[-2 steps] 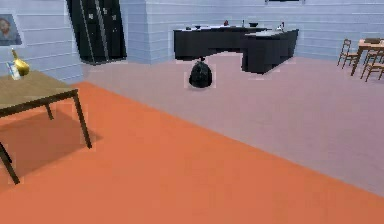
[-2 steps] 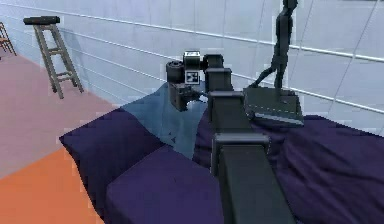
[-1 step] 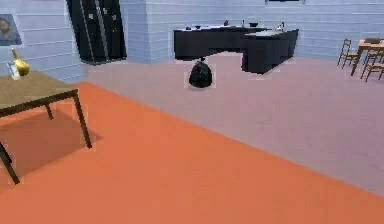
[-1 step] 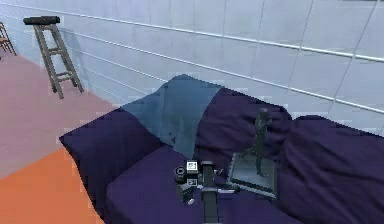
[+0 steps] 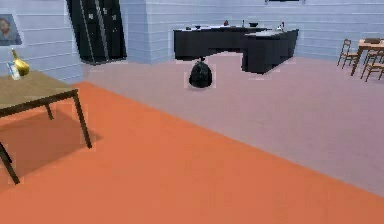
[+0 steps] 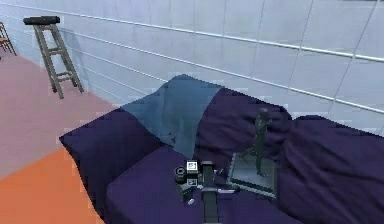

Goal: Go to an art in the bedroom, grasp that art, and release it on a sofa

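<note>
Fingers (image 6: 186, 190) of the gripper (image 6: 189, 186): spread or pressed together, cannot tell; holding anything, cannot tell.
Sofa (image 6: 120, 150): one, dark purple, under and around the fingers.
Throw (image 6: 185, 110): one, grey-blue, draped over the sofa back beyond them.
Stool (image 6: 55, 50): one, wooden, well apart from them.
Statuette (image 6: 257, 140): one, seemingly a slim figure on a square base, upright on the seat just beside them.
Progress, judged: the art is on the sofa; letting go and withdrawing possibly left.

arm (image 6: 212, 208): dark square bar | white black-marked squares (image 6: 184, 172) | gripper (image 6: 187, 189): dark
</note>
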